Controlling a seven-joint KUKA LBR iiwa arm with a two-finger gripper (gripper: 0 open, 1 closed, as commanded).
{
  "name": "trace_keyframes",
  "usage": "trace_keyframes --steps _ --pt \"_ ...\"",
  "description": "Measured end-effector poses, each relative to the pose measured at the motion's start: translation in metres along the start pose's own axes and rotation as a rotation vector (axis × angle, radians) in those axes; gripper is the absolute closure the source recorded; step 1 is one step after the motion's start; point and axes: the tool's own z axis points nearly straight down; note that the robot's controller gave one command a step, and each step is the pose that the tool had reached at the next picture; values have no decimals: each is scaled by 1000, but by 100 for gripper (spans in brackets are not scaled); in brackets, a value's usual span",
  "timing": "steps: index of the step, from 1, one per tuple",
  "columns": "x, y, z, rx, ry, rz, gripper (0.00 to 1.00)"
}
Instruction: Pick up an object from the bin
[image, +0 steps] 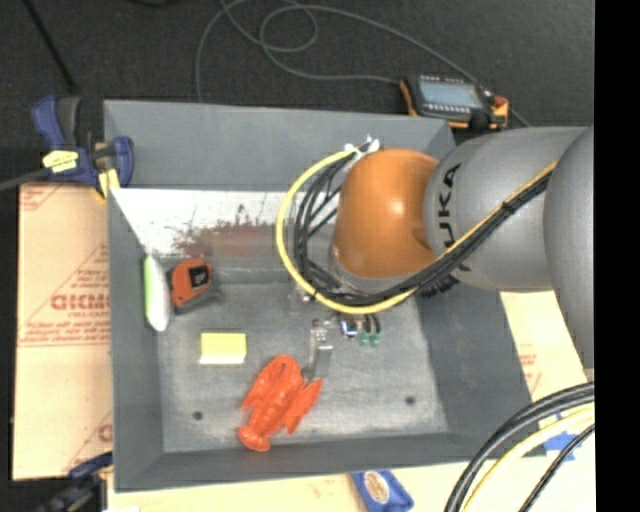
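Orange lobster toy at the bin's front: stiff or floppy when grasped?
The lobster toy looks like moulded plastic, so probably light. Its thin claws may flex. Its lumpy, uneven body lies flat, so it likely won't roll.

An orange tape measure (190, 283), a yellow block (222, 348) and a white-green tube (155, 293) lie near one another.

Light fell from above: the orange cover (385, 210) above the gripper (321, 350) carried a soft sheen (broad, dull), the bin's wall (190, 205) up-left of the gripper shone pale, and shadow lay just right of it.
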Motion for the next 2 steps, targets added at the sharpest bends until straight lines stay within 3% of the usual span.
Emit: trace_keyframes --steps 1,2 --pt "-2 0 -5 -1 -8 1 0" --pt "-1 19 36 1 -13 -74 0"
